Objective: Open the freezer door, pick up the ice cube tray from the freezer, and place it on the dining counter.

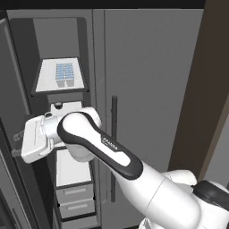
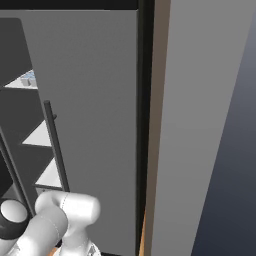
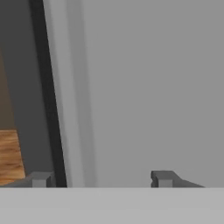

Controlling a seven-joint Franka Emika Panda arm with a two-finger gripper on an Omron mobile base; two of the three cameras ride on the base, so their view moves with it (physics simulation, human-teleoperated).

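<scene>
The freezer (image 1: 58, 40) stands open with its white shelves showing. On the top shelf lies the ice cube tray (image 1: 65, 75), white with pale blue cells; a corner of the tray (image 2: 29, 77) peeks in at the left of the right base view. The freezer door (image 1: 6, 89) is swung out at the far left. My gripper (image 1: 17, 144) reaches left at mid-shelf height, close to that door and well below the tray. In the hand view the gripper (image 3: 103, 179) is open, facing the flat grey door face (image 3: 153, 87), nothing held. The dining counter is out of view.
The plain grey door (image 1: 147, 89) with its dark bar handle (image 1: 114, 143) stays shut on the right. Two grey drawers (image 1: 75, 201) sit at the freezer's bottom. A brown cabinet side (image 1: 201, 89) rises at the right. Wood floor (image 3: 8, 157) shows past the door's dark edge.
</scene>
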